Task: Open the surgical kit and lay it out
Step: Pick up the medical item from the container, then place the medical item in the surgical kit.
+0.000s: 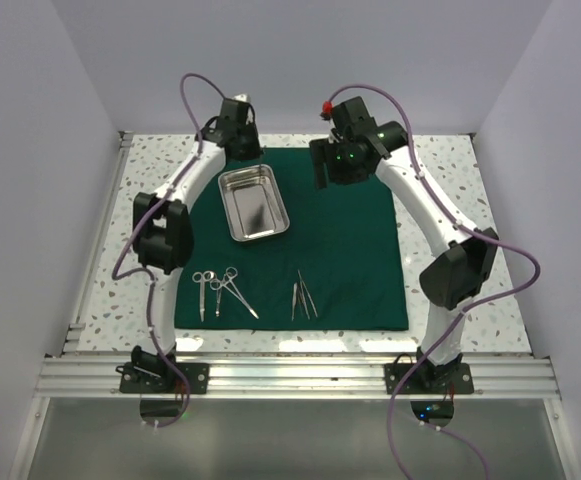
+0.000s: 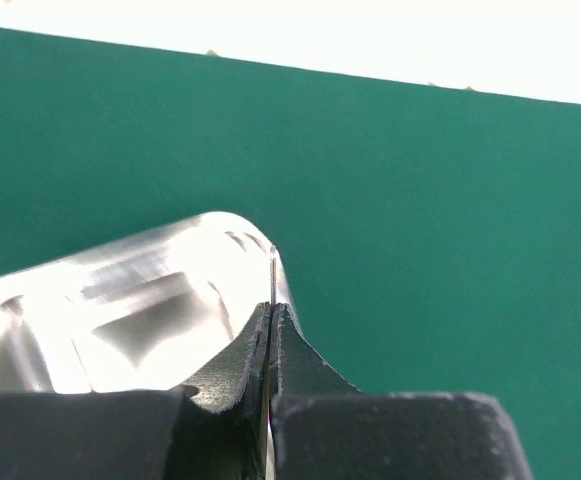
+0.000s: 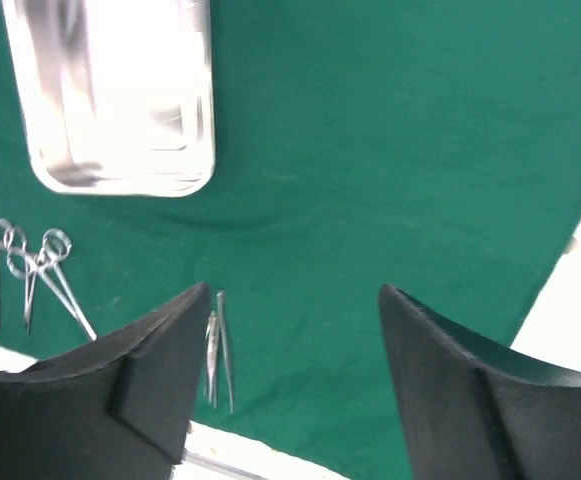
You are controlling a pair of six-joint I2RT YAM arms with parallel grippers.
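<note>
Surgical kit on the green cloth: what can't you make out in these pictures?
- Ring-handled instruments: top view, too small to tell scissors from forceps; right wrist view, blurred.
- Steel tray: left wrist view, glare washes it out, the left edge cuts it off, the left gripper hides its near part.
- Tweezers: too thin to count in top or right wrist view.

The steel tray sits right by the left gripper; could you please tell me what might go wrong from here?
1. The left gripper is shut on a thin instrument, above a corner of the steel tray. So narrow a hold could slip, or a bump against the tray could drag and wrinkle the green cloth.
2. The scissors and forceps and the tweezers lie loose near the cloth's front edge, so a shifting cloth might scatter them.
</note>
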